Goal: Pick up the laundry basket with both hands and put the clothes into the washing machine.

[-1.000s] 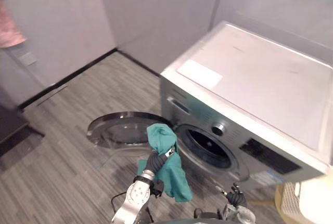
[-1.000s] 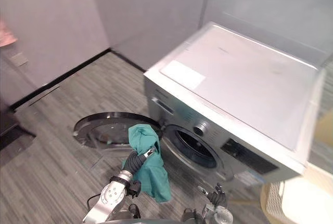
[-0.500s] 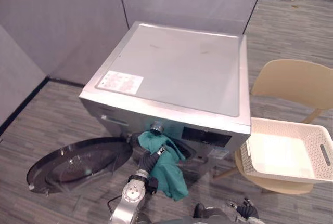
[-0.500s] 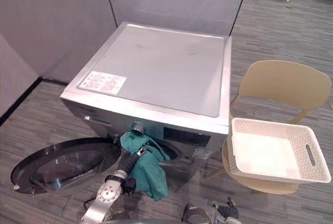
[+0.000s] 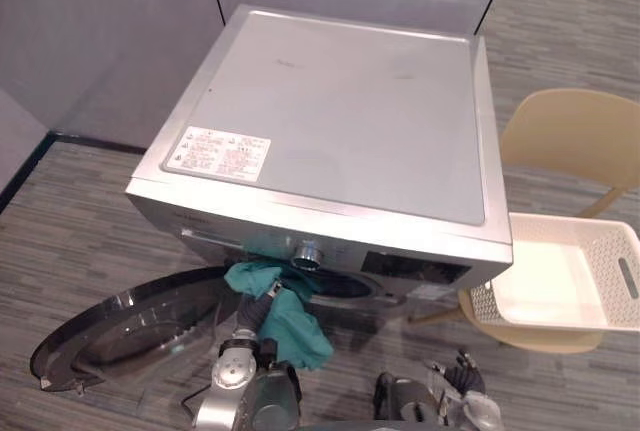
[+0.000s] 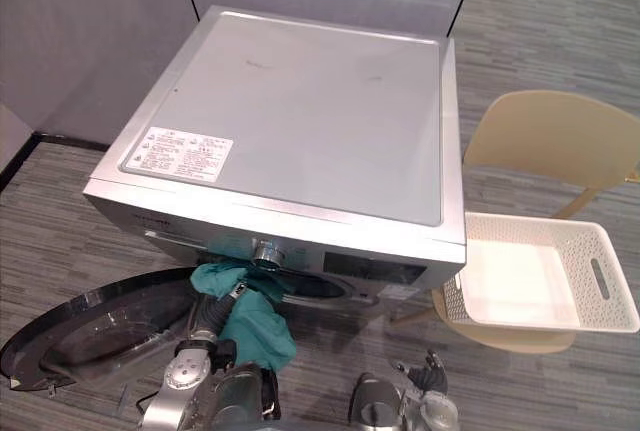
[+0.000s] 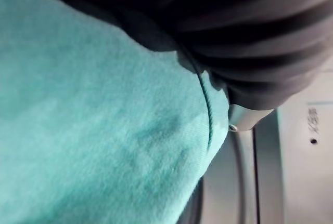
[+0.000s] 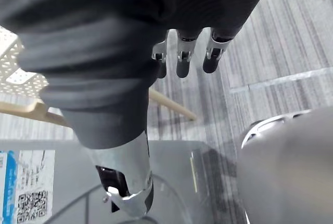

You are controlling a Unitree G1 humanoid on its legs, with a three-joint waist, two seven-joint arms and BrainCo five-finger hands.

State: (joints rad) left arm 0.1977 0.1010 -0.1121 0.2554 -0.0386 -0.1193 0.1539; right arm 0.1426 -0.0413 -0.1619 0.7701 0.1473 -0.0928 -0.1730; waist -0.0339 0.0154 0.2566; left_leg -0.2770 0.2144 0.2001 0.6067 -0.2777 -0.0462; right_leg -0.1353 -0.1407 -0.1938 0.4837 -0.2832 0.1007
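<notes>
- The washing machine (image 5: 340, 121) stands with its door (image 5: 130, 326) swung wide open.
- Our left hand (image 5: 258, 307) carries the teal garment (image 5: 298, 336) at the drum mouth (image 5: 345, 286). Its fingers are closed on the cloth. We should push deep before letting go, so nothing drapes over the rim.
- Our right hand (image 8: 181, 60) hangs slack and empty.
- The basket (image 5: 600, 251) rests on the chair (image 5: 570, 136).

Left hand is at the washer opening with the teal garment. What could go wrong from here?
1. Much of the teal garment hangs outside, below the drum opening; if the left hand withdraws now, the garment may slide to the floor.
2. The open door lies low, right beside the left arm; pulling back carelessly could knock it.
3. The right hand hangs open and low, probably too far away to catch a falling garment.
</notes>
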